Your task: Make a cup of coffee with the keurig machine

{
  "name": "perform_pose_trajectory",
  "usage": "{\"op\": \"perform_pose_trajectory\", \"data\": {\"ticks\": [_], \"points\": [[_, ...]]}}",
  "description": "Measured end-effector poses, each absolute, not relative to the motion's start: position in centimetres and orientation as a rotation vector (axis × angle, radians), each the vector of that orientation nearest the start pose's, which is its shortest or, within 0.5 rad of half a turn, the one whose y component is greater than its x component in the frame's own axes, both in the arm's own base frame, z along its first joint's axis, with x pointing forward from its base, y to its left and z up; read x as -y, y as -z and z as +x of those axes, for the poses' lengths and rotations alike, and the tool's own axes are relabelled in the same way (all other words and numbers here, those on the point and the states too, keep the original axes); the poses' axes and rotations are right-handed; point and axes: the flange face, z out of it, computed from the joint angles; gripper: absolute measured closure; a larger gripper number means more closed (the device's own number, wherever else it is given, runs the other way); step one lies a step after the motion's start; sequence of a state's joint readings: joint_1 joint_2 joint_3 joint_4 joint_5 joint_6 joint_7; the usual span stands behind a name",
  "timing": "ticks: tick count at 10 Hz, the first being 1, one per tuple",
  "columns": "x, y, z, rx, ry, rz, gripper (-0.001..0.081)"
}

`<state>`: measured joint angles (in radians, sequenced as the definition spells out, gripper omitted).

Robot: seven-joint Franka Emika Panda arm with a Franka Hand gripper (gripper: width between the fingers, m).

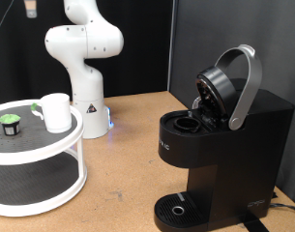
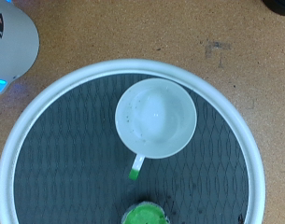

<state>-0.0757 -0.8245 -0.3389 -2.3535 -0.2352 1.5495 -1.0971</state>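
The white cup (image 1: 56, 111) stands upright on the top shelf of a round white tray (image 1: 50, 145) at the exterior view's left. In the wrist view the cup (image 2: 156, 117) is seen from straight above, empty, its handle pointing at a green-topped pod (image 2: 144, 217). That pod (image 1: 9, 124) sits on the tray to the cup's left. The black keurig machine (image 1: 234, 155) stands at the right with its lid and silver handle (image 1: 246, 87) raised and the pod chamber (image 1: 186, 124) open. Only the tip of my gripper (image 1: 31, 8) shows at the exterior view's top edge, high above the tray.
The tray has two tiers with black mesh mats (image 2: 58, 159). The arm's white base (image 1: 86, 101) stands behind it on the brown table (image 1: 128, 164). The cup's handle has a green tip. The machine's round drip base (image 1: 176, 208) is bare.
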Motion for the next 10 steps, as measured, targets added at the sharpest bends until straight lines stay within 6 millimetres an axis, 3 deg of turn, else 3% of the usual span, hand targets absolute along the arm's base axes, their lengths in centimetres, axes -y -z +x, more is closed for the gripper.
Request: {"op": "perform_pose_trajectory", "data": {"ticks": [3,7,10], "points": [[20.0,-58.1,25.3,1.188,0.007,-2.892,0.0003],[20.3,-57.8,25.2,1.241,-0.003,-2.867,0.0003],[20.7,-57.3,25.7,1.662,0.023,-2.642,0.0003]]}}
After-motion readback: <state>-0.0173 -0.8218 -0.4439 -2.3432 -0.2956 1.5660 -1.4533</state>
